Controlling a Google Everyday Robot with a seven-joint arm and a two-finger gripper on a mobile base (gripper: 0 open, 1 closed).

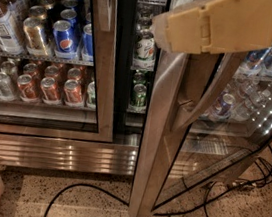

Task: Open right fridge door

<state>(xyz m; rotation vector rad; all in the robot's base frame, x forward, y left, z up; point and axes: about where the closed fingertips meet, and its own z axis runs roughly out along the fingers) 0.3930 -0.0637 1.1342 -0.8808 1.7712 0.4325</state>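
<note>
Fridge [55,145], upright right door [155,133] ajar, jaws top-right

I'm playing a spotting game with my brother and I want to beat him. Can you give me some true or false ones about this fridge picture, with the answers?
1. The right fridge door stands swung open. True.
2. The gripper is down by the floor. False: it is up high, in front of the top part of the open door.
3. The left fridge door is open too. False: it is shut, with cans showing through its glass.
4. A black cable lies on the floor in front of the fridge. True.
5. A blue Pepsi can sits on a shelf behind the left door's glass. True.
</note>
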